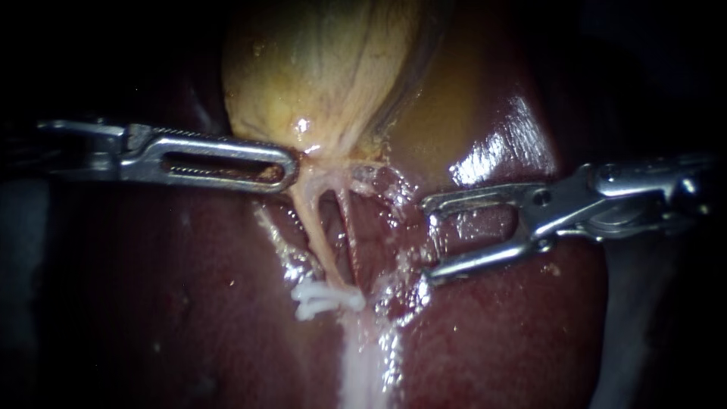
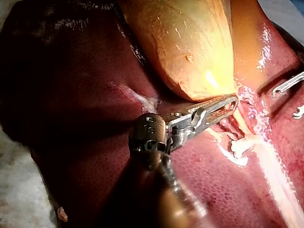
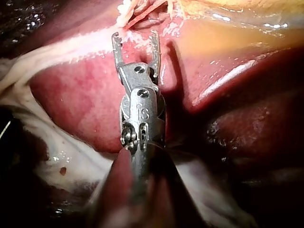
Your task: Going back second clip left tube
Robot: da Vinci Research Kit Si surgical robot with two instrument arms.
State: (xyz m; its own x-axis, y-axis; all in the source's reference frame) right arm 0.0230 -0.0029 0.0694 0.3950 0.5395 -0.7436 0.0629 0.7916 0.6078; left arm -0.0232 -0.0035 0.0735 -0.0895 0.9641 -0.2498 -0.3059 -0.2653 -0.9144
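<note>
The yellowish gallbladder (image 1: 326, 68) lies on the dark red liver (image 1: 174, 303). Two thin tubes run down from its neck: the pale left tube (image 1: 314, 227) and the redder right tube (image 1: 350, 235). A white clip (image 1: 326, 297) sits across the lower end of the left tube. My left instrument (image 1: 288, 163) has its slotted jaws shut on the gallbladder's neck, and the left wrist view shows the left instrument (image 2: 228, 103) at the same spot. My right instrument (image 1: 428, 238) stands to the right of both tubes, apart from them, with its jaws open and nothing between them.
White fatty tissue (image 1: 363, 363) runs down below the clip. Wet, shiny liver (image 1: 507, 144) surrounds the tubes. In the right wrist view the right instrument (image 3: 135, 38) hovers over liver, with the tubes (image 3: 145, 10) just ahead of its jaws.
</note>
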